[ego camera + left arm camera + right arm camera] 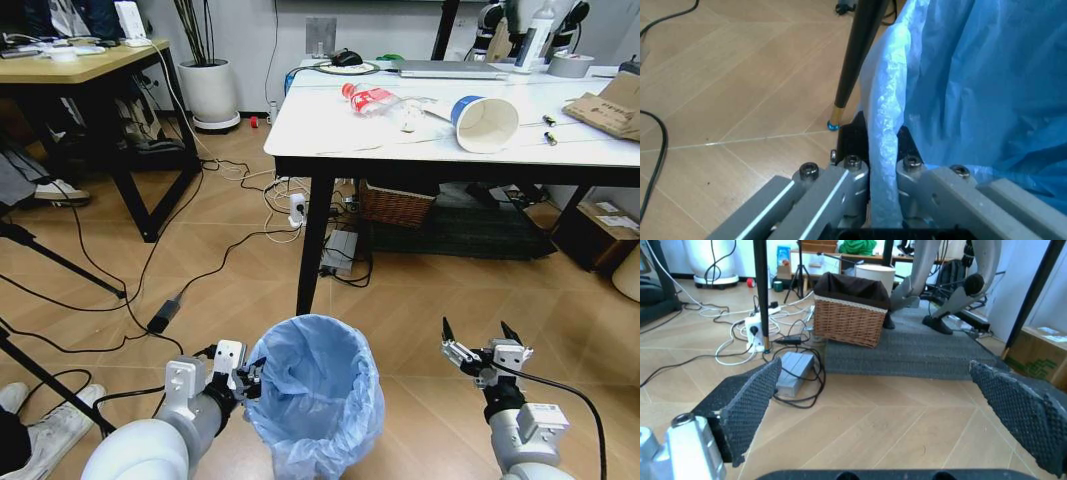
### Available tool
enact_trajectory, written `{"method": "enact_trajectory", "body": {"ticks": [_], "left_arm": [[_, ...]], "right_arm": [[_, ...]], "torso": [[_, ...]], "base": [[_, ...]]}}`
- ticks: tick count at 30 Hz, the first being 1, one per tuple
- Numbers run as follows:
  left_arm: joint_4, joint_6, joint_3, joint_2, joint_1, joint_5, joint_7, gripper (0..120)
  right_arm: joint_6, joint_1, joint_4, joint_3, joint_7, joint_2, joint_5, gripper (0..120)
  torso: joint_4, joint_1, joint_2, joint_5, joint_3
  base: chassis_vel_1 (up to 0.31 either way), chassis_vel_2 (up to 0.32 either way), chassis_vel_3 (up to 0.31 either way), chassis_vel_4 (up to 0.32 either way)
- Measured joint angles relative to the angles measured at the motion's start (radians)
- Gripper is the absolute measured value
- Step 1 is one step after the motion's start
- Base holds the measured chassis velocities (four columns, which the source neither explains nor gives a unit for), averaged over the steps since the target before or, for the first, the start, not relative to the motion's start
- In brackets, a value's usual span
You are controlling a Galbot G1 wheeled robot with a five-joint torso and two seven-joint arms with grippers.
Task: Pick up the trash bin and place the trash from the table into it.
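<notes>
The left gripper (252, 378) is seen low over the wooden floor (230, 270), and its fingers (852, 167) are pressed onto the rim of the trash bin (318, 395), with a fold of the light-blue plastic bag (883, 150) pinched between them. In the left wrist view the bag is seen running straight up out of the pinch, and a black table leg (853, 60) is seen on the floor just beyond the fingers. The bin itself is found directly beside those fingers on their inner side, standing upright between the two arms, its mouth open.

Further right, the right gripper (484, 345) is held above the floor, clear of the bin and touching nothing. Its fingers (750, 405) are spread wide, with nothing between the ridged pads. Beyond them a wicker basket (848, 310) and a dark mat (920, 352) are seen under the worktop (400, 135).

Well beyond both sets of fingers, the trash is left lying on the marble-look top: a crushed bottle with a red label (375, 100), a blue-and-white paper cup (484, 123) on its side, and torn brown cardboard (610, 105) at the right end.
</notes>
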Motion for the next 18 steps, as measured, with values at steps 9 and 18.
{"method": "enact_trajectory", "body": {"ticks": [9,18], "left_arm": [[0.000,0.000,-0.038,0.017,0.002,-0.009,0.033,0],[0.000,0.000,-0.042,0.022,0.012,-0.021,0.031,0]], "right_arm": [[0.005,0.001,0.003,0.000,0.000,0.000,0.007,100],[0.012,0.005,0.005,-0.008,-0.001,0.000,0.008,100]], "torso": [[0.0000,0.007,0.028,0.0001,0.021],[0.0000,0.010,0.067,0.0000,0.058]], "base": [[0.000,0.000,0.000,0.000],[0.000,0.000,0.000,0.000]]}}
